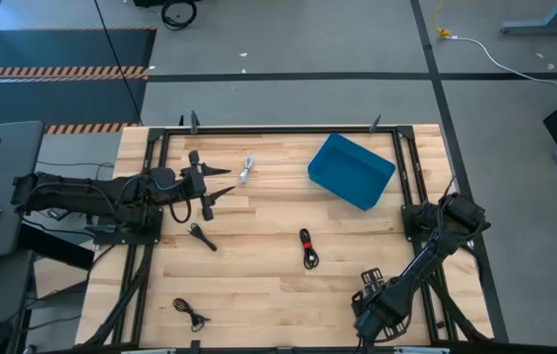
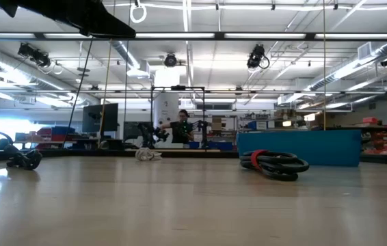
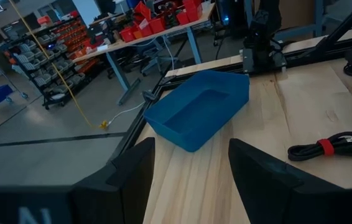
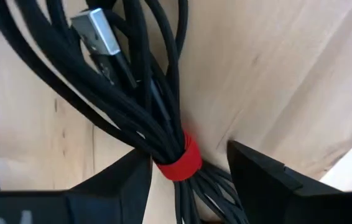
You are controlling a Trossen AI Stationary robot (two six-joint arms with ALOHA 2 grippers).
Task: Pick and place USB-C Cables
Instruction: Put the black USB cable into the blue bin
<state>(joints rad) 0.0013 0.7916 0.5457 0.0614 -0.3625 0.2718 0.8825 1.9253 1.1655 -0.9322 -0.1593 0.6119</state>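
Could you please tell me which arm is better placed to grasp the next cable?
The right. Its open end effector straddles a black cable bundle at its red tie, whereas the left end effector, also open, sits short of the white cable with nothing between its fingers.

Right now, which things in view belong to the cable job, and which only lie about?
Job: white cable; red-tied black cable; short black cable near left pincer; thin black cable at table edge; red-tied bundle between right pincer fingers; blue bin, probably the target.
Lying about: floor cable; red bins; person far behind.
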